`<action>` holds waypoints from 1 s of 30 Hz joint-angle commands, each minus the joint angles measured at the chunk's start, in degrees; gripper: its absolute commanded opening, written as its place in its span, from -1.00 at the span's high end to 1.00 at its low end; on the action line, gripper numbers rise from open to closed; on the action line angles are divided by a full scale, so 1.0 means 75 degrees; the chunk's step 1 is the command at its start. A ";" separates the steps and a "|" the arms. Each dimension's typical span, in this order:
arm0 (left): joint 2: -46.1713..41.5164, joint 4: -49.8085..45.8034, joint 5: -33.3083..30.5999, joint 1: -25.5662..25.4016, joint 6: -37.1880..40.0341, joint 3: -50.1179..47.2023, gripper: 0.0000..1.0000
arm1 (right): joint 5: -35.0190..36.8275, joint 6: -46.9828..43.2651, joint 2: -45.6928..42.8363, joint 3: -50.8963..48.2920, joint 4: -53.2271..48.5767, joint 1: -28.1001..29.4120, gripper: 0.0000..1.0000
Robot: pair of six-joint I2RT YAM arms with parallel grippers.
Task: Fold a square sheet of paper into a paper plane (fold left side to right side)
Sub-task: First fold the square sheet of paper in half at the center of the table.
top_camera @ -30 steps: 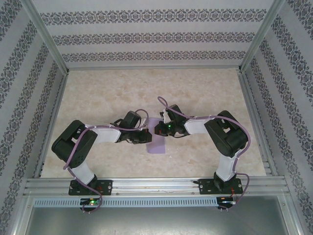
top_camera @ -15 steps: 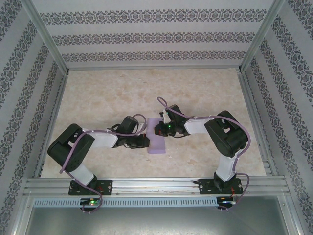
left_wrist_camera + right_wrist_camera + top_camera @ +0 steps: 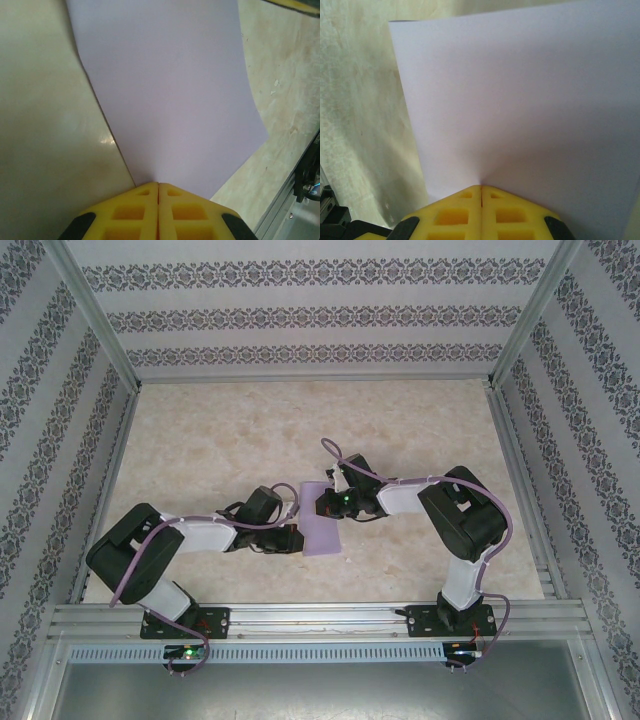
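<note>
Lavender paper point(image 3: 322, 525) — we pinch it at two edges, left gripper point(image 3: 158, 186) and right gripper point(image 3: 481, 189) both closed tight on it — open table point(image 3: 250, 430) all round.

Beige marbled tabletop point(image 3: 250, 430), stripe-patterned walls point(image 3: 320, 315), aluminium rail point(image 3: 320, 618) alongside.

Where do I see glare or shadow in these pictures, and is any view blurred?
Left wrist view: a small glare spot on the table beside the sheet of paper, thin shadow under its left edge. Right wrist view: no glare, paper slightly soft. Top external view: even light, sharp.
</note>
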 commanded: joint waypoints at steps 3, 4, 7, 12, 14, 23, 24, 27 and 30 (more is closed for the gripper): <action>-0.0099 -0.0996 0.0058 -0.0312 0.0008 -0.0313 0.84 | 0.0741 -0.0179 0.0280 -0.0386 -0.0956 0.0025 1.00; -0.0136 -0.0998 0.0046 -0.0337 -0.0015 -0.0317 0.84 | 0.0744 -0.0188 0.0271 -0.0386 -0.0955 0.0018 1.00; -0.0231 -0.0995 0.0009 -0.0424 -0.0100 -0.0357 0.84 | 0.0744 -0.0191 0.0267 -0.0398 -0.0968 0.0023 1.00; -0.0428 -0.0855 -0.0097 -0.0494 -0.0323 -0.0419 0.84 | 0.0744 -0.0191 0.0265 -0.0410 -0.0968 0.0031 1.00; -0.0543 -0.0868 -0.0199 -0.0496 -0.0386 -0.0362 0.84 | 0.0745 -0.0191 0.0248 -0.0410 -0.0970 0.0034 1.00; -0.1077 -0.0976 -0.0681 -0.0484 -0.0458 0.0248 0.84 | 0.0780 -0.0180 0.0176 -0.0446 -0.0980 0.0038 1.00; -0.0997 -0.0921 -0.0661 -0.0484 -0.0417 0.0343 0.84 | 0.0780 -0.0179 0.0170 -0.0445 -0.0978 0.0049 1.00; -0.0523 -0.0755 -0.0509 -0.0484 -0.0322 0.0610 0.84 | 0.0791 -0.0185 0.0175 -0.0445 -0.0978 0.0052 1.00; -0.0019 -0.0616 -0.0437 -0.0484 -0.0261 0.0785 0.85 | 0.0791 -0.0179 0.0175 -0.0457 -0.0980 0.0059 1.00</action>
